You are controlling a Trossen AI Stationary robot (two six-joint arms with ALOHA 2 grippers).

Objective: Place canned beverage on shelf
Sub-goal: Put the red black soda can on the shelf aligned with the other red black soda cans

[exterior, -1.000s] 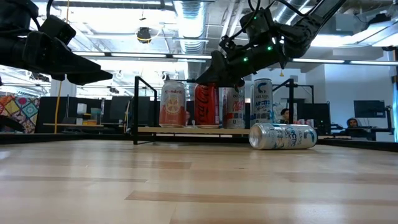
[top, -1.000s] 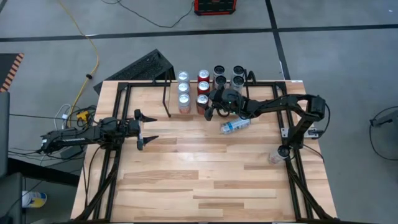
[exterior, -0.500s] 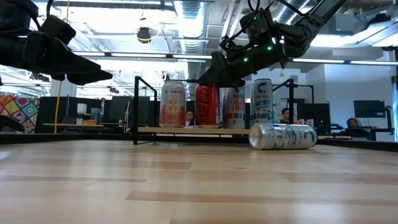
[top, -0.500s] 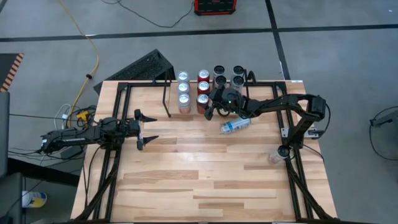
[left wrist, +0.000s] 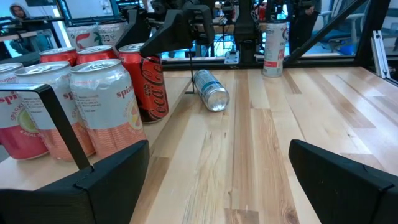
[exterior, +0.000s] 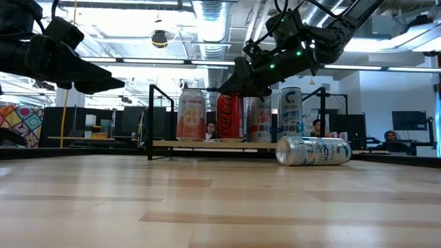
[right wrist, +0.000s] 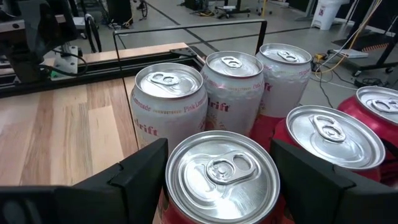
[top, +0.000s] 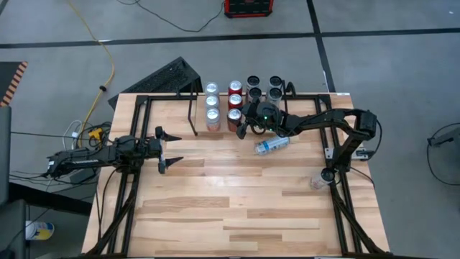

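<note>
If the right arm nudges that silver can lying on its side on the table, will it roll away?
Likely yes: the silver can lies on its round side on smooth bare wood. It would probably roll rather than slide. Its thin wall may dent under a hard squeeze.

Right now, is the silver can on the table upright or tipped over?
Tipped: the silver can lies on its side on the table.

Counter (top: 215,194): we see pale wood planks, smooth satin sheen | Shelf (exterior: 207,143): light wood board, thin matt black metal rods | Cans (right wrist: 222,171): we note glossy printed metal sides, bright brushed lids | Fallen can (exterior: 313,151): shiny silver metal | Fingers (left wrist: 348,180): we read matt black plastic
</note>
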